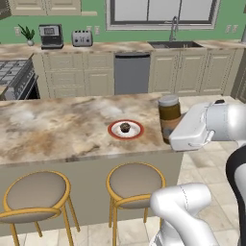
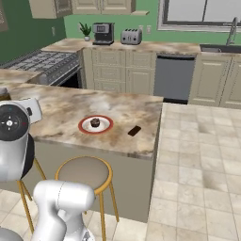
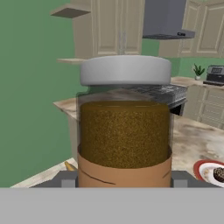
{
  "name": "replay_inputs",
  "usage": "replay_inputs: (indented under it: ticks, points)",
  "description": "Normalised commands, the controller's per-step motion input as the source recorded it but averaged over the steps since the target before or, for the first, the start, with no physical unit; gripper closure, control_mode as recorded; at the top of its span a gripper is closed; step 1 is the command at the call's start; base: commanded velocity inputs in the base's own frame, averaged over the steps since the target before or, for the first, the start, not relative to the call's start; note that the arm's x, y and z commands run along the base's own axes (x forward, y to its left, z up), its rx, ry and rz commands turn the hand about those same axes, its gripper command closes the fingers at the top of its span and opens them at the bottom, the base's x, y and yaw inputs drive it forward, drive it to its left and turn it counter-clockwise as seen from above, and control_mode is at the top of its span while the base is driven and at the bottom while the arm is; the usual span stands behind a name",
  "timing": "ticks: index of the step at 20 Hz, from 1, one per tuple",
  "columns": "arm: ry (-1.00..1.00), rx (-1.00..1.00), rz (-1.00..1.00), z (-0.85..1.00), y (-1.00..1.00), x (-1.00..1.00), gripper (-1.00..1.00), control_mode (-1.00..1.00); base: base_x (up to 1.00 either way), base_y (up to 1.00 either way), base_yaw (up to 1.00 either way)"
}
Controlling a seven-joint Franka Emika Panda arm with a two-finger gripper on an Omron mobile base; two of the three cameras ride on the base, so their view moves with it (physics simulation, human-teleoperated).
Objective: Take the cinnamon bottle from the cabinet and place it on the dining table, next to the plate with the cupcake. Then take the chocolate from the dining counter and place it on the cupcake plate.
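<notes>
Pinching the cinnamon bottle (image 3: 125, 127) between its fingers, the tool (image 3: 124, 180) holds it upright in the air, short of the surface (image 1: 57, 129) and away from the cupcake plate (image 1: 126, 129) — the carrying step. Next — carry it to the counter by the plate, lower and release; chocolate (image 2: 134, 131) waits.

Bare counter (image 1: 57, 125) left of plate (image 1: 126, 129); bottle (image 1: 169, 117) still in the gripper; chocolate (image 2: 134, 131).

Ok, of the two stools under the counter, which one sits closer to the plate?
The right-hand stool in the left base view: it sits almost directly below the plate. The other stool stands well off to the plate's left.
</notes>
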Motion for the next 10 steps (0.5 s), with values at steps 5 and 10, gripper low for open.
replay_inputs:
  ticks: [5, 10]
  points:
    - [0.0, 0.0, 0.0, 0.0, 0.0, 0.0, 1.0, 1.0, 0.0, 0.0, 0.0]
    - [0.0, 0.0, 0.0, 0.0, 0.0, 0.0, 1.0, 1.0, 0.0, 0.0, 0.0]
